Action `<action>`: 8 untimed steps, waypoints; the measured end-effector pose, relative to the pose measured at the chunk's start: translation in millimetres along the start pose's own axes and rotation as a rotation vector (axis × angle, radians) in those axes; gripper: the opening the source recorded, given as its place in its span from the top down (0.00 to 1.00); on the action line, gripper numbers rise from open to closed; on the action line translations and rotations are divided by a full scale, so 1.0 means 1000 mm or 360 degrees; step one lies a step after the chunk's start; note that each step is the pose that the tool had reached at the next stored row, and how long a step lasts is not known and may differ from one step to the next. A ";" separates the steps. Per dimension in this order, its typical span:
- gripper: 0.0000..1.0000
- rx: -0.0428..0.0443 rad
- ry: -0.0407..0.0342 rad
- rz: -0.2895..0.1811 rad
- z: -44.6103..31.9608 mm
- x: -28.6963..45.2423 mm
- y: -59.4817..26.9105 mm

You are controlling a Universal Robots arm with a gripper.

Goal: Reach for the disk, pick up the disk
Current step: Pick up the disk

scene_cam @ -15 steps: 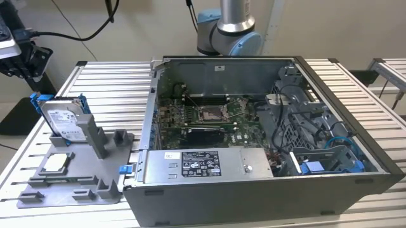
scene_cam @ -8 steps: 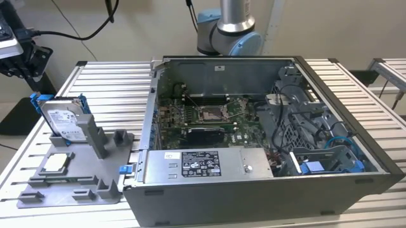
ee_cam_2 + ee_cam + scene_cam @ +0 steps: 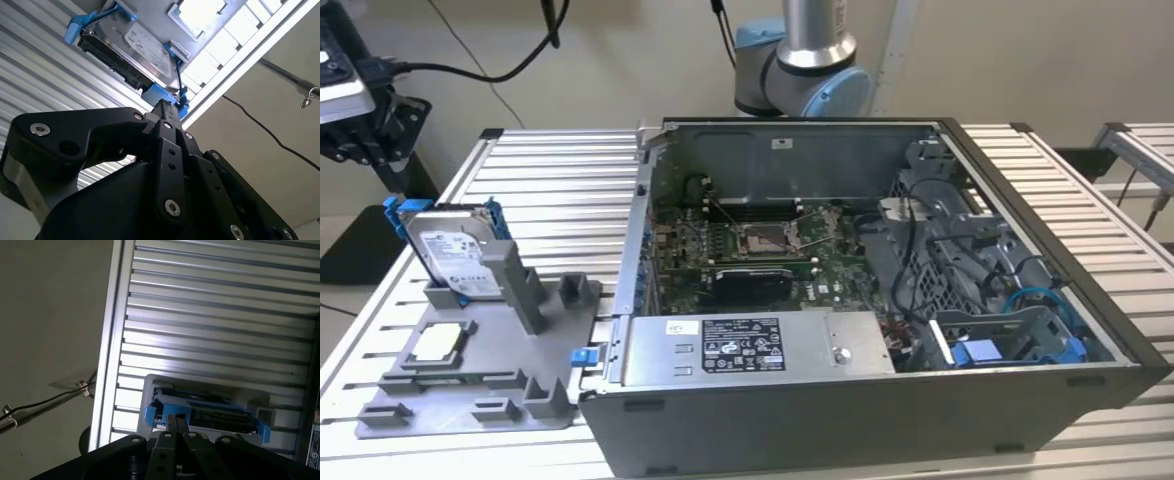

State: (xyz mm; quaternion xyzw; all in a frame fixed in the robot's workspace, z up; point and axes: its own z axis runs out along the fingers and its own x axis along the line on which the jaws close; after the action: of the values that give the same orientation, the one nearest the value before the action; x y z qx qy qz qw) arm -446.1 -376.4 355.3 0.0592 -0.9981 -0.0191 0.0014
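Note:
The disk (image 3: 454, 250) stands upright on its edge in a slot of a grey fixture (image 3: 520, 290) at the exterior view's left. It is a silver drive with a white label in a blue bracket. The arm's black tool head (image 3: 354, 110) hangs above and behind it, apart from it. In the second wrist view my gripper (image 3: 165, 106) has its fingers pressed together, shut on nothing, with the disk (image 3: 135, 50) a short way beyond the tips. In the first wrist view the gripper (image 3: 175, 421) points at the disk's (image 3: 215, 414) blue-framed upper edge.
A grey fixture plate (image 3: 467, 400) with posts carries a small square silver chip (image 3: 438, 340). An open computer case (image 3: 854, 420) sits to the exterior view's right on the slatted metal table (image 3: 560, 190). Blue parts (image 3: 987, 352) lie inside the case. Cables hang near the tool head.

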 end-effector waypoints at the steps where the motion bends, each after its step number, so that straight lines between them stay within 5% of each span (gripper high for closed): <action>1: 1.00 0.0000 0.0000 -0.0010 0.0000 0.0000 0.0000; 8: 1.00 0.0000 0.0003 -0.0084 0.0000 0.0000 0.0000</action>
State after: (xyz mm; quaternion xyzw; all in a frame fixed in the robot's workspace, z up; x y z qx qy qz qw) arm -446.1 -376.4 355.3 0.0854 -0.9962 -0.0190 0.0019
